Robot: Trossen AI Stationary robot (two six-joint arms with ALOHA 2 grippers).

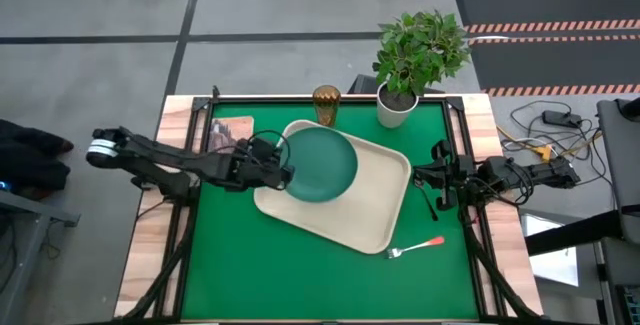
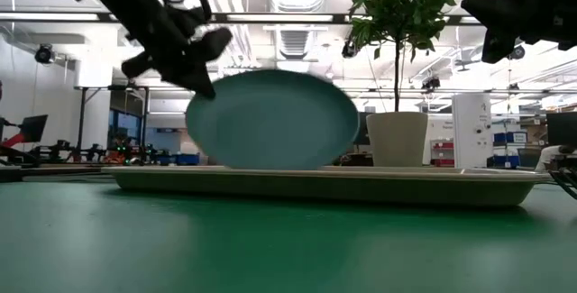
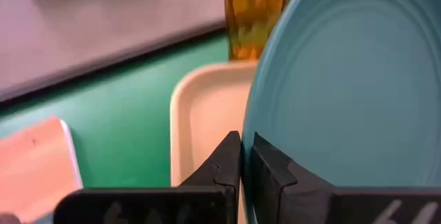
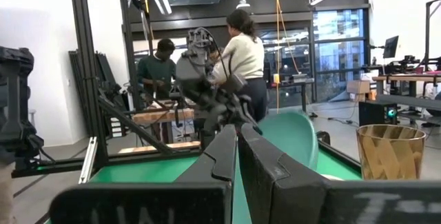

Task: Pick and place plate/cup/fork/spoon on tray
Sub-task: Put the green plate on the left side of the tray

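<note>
Partly hidden spoon (image 1: 432, 203) beside right tool (image 1: 441, 177)

Two dark, matte six-joint arms w/ angular blocky links. Left arm (image 1: 170, 160): silver-white bands at elbow. Right arm (image 1: 520, 177): black cabling alongside. Fingers (image 3: 224, 169): flat, black, wedge-shaped.
</note>
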